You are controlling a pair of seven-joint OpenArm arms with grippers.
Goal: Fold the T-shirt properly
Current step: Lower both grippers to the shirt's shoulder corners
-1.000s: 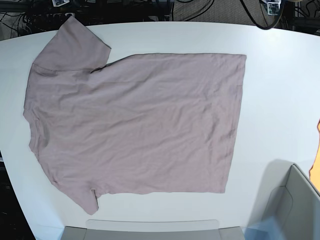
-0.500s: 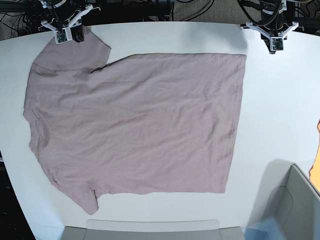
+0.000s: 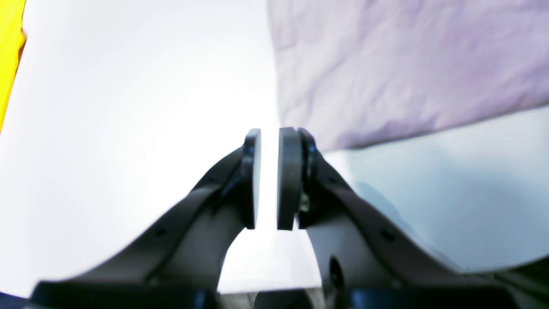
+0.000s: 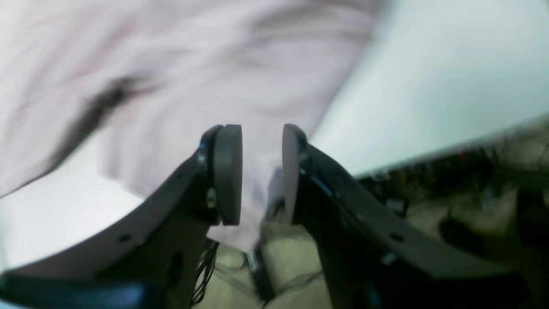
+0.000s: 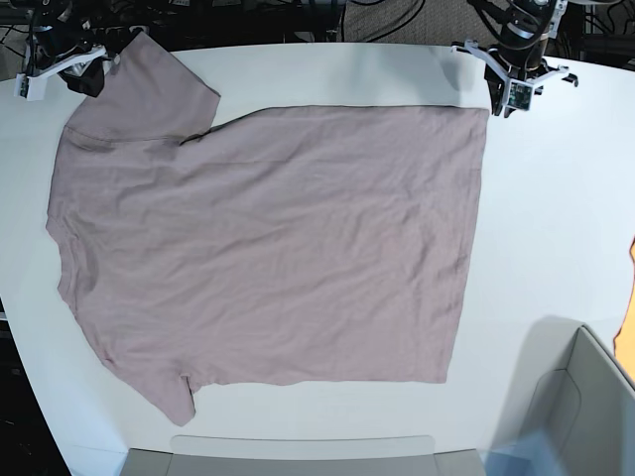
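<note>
The mauve T-shirt (image 5: 268,243) lies flat on the white table (image 5: 556,198), neck to the left and hem to the right. My left gripper (image 5: 511,89) hovers at the far right hem corner. In the left wrist view, the left gripper (image 3: 269,134) is open by a narrow gap with only table between the pads, and the T-shirt's (image 3: 386,64) hem corner sits just right of it. My right gripper (image 5: 67,74) is at the far left sleeve. In the blurred right wrist view, the right gripper (image 4: 261,128) is open, with sleeve cloth (image 4: 171,86) beyond it.
A grey bin (image 5: 585,397) stands at the near right corner, and a grey ledge (image 5: 298,456) runs along the near edge. An orange object (image 5: 630,297) shows at the right border. Cables (image 5: 298,20) lie beyond the far table edge.
Both arms came in from the far edge. The right gripper moved left past the sleeve, and the left one shifted toward the hem corner. Both jaws have opened.
</note>
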